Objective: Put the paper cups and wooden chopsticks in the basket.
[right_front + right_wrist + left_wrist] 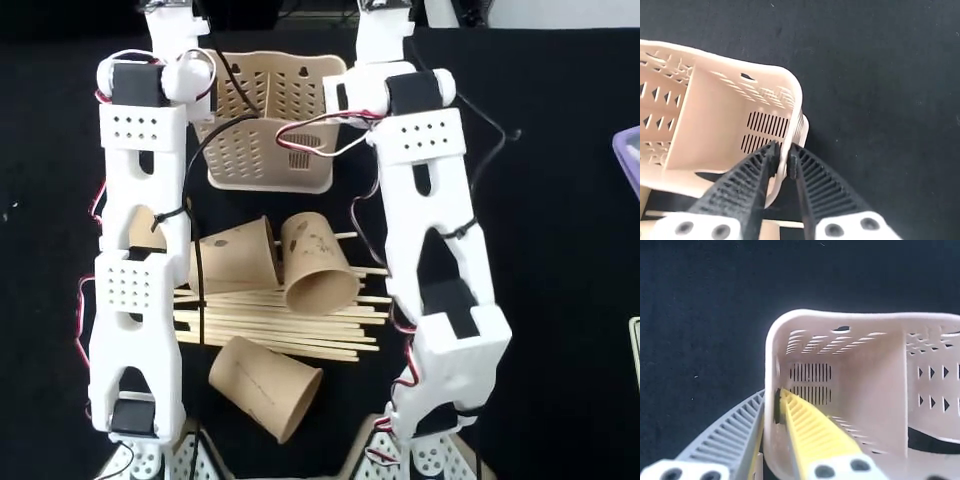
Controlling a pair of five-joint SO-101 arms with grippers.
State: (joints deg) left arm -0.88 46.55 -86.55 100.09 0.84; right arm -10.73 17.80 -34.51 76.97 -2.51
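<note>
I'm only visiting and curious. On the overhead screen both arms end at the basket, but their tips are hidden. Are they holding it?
Observer: The left one is. Its wrist camera shows the left gripper astride the basket wall, with the yellow finger inside and the grey finger outside.
Operator: And the other arm?
Observer: The right gripper has its black fingers closed on the rim at the basket's other end.
Operator: Is anything in the basket?
Observer: Not that I can see. The compartment under the left gripper shows bare plastic.
</note>
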